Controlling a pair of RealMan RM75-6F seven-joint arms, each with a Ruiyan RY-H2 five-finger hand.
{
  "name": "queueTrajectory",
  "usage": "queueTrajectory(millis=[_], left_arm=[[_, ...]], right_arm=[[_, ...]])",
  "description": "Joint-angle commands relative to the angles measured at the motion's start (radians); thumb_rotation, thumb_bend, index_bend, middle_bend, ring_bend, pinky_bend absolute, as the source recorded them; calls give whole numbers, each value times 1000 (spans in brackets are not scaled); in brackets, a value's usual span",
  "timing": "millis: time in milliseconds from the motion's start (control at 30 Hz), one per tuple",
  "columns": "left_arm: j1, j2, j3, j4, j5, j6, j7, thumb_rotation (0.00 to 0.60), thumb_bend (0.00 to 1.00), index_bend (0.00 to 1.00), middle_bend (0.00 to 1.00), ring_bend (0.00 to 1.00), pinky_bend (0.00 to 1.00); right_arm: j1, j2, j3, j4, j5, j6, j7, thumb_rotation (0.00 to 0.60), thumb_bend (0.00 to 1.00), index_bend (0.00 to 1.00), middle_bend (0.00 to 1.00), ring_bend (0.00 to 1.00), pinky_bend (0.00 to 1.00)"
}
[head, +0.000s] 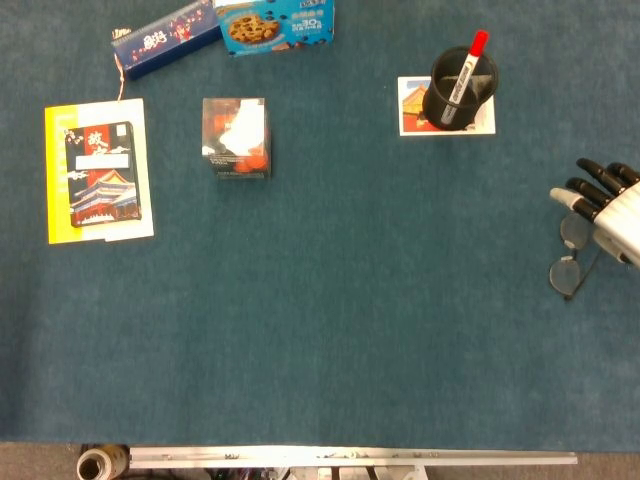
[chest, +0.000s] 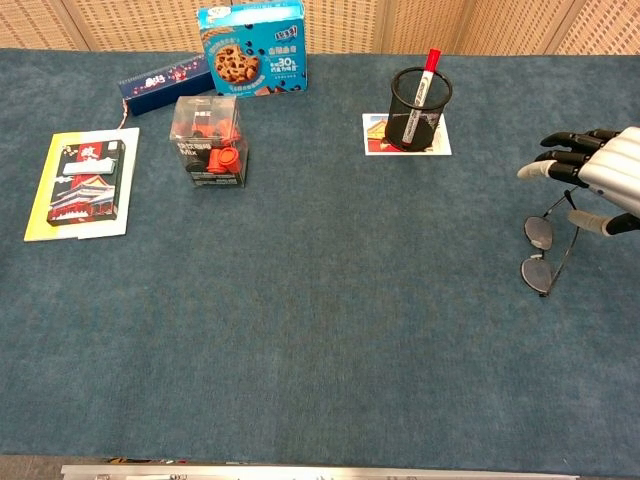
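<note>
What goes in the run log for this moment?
right hand: above glasses, holding nothing | left hand: not in view | marker: in cup

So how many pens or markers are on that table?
1: a red-capped marker standing tilted in the black mesh pen cup at the back of the table, just right of centre; others could be hidden inside the cup.

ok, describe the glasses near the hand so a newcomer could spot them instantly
Start on the blue carpeted table and go to its far right edge, where the right hand hovers. Just beneath its fingers lie thin wire-rimmed round-lens glasses, the only bare-metal, see-through thing there; everything else is boxes, books or a mesh cup.
</note>
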Motion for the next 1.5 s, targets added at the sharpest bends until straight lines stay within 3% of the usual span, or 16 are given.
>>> queueTrajectory(millis=[33, 1500], left_arm=[[2, 0, 2, -1, 2, 3, 0, 600, 521, 515, 526, 504, 627], [3, 1, 9, 0, 7, -3, 0, 600, 522, 516, 527, 504, 627]], right_arm=[[-2, -3, -4, 6, 3, -3, 3, 600, 294, 238, 293, 136, 291], [-13, -74, -22, 117, 24, -5, 81, 600, 294, 238, 293, 136, 291]])
